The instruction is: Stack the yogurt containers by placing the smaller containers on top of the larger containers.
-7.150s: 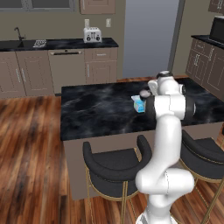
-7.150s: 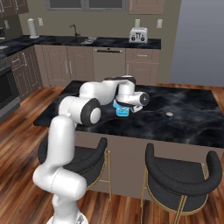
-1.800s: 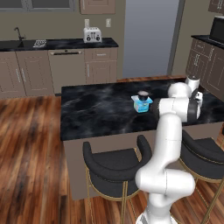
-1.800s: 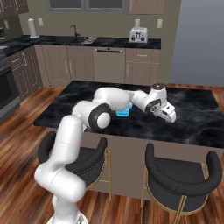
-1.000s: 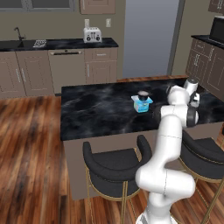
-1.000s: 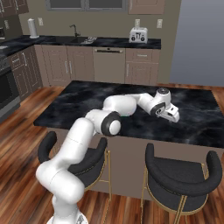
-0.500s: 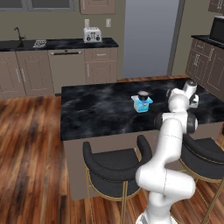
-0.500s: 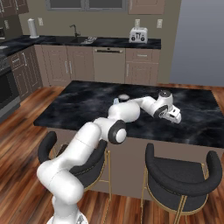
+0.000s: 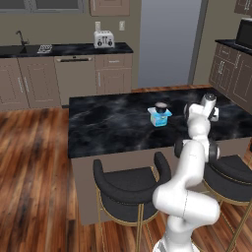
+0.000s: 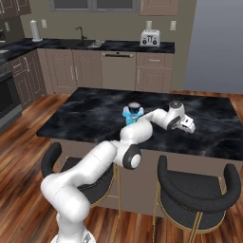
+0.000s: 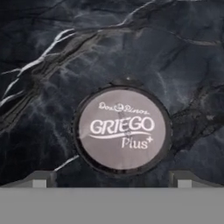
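Note:
A small dark round cup (image 11: 122, 131) with a pale lid reading "GRIEGO Plus" stands upright on the black marble island, straight beneath my hand. My gripper (image 11: 112, 179) is open, and its two dark fingertips (image 11: 40, 178) stand wider apart than the cup, without touching it. The light blue tub (image 9: 160, 118) (image 10: 132, 116) stands mid-island, left of the gripper (image 9: 212, 113) (image 10: 188, 126). Another small dark cup (image 9: 160, 105) (image 10: 135, 106) rests on top of that tub.
The island counter (image 9: 108, 123) has black stools (image 9: 128, 184) (image 10: 197, 192) along its near edge. A toaster (image 9: 104, 39) and a sink stand on the far counter against the wall. A tall grey fridge (image 9: 170, 44) is behind the island.
The hand has crept a little lower and nearer over the right part of the island. Its jaws stayed open. The tub and the cup on it have not moved.

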